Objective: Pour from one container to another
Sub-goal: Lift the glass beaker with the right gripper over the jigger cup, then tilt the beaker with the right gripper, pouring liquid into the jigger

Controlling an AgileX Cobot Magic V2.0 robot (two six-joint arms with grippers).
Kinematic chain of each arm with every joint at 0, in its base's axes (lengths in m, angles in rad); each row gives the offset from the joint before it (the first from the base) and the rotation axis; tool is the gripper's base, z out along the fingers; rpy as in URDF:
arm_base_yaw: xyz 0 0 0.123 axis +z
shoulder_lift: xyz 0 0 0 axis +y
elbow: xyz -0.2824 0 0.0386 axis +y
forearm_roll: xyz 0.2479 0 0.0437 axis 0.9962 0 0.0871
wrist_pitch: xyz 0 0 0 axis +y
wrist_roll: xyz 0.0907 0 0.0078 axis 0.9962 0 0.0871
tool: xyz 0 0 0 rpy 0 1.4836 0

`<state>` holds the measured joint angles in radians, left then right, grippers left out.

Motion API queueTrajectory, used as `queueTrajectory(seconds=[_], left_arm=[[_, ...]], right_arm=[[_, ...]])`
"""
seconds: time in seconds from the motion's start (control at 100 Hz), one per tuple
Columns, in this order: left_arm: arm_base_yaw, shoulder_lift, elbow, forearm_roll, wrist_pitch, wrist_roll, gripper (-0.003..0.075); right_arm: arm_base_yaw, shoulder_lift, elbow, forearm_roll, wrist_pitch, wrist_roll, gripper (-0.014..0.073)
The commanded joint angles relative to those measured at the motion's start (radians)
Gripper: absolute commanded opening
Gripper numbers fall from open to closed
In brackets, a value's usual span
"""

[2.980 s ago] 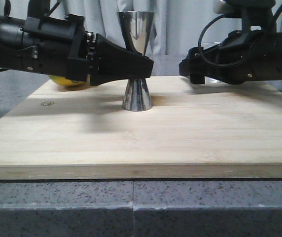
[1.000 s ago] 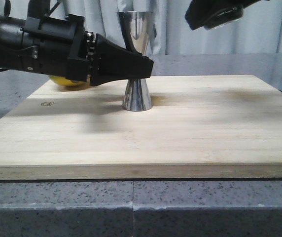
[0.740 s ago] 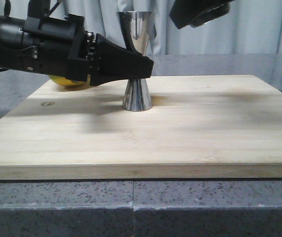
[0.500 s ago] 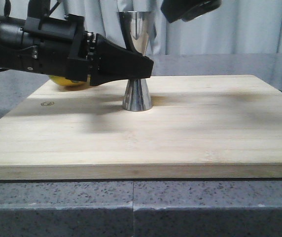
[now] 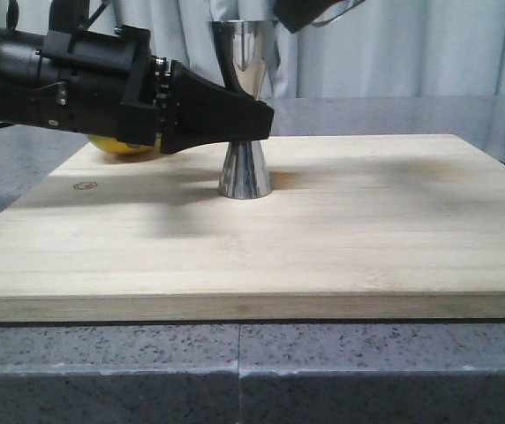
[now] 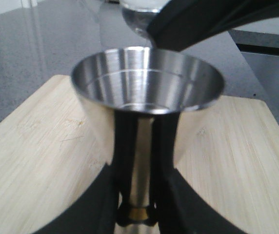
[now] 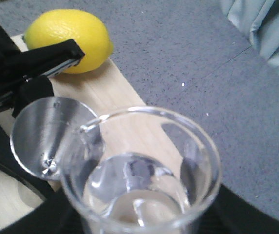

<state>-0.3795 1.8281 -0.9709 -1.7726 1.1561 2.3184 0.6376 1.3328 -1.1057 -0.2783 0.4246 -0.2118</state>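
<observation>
The left tool (image 5: 257, 124) is clamped on the waist of the jigger (image 5: 244, 168), which stands upright on the board (image 5: 323, 238). The right tool (image 5: 301, 11) holds the beaker (image 7: 139, 175) raised just above and beside the jigger's rim.

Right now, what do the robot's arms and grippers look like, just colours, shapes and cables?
Both are matte black. The left arm is a thick rounded tube ending in a blocky housing with small screws, thin black cables looping above it. Its left gripper has broad wedge-shaped fingers tapering to the tips. Of the right gripper only a dark, smooth, angular edge shows at the top of the front view. No markings or sleeves are visible.
</observation>
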Motion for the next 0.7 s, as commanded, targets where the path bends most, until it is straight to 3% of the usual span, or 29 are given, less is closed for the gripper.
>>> queueTrajectory(seconds=[0.0,0.69], left_arm=[[-0.009,-0.041,-0.027,-0.077,0.105,-0.009,0.0081],[-0.009,-0.041,-0.027,-0.077,0.103,-0.009,0.0081]], right_arm=[[0.008,-0.016,-0.039,-0.054,-0.054,-0.017,0.0247],[0.008,-0.016,-0.041,-0.191,-0.062,-0.017,0.0247]])
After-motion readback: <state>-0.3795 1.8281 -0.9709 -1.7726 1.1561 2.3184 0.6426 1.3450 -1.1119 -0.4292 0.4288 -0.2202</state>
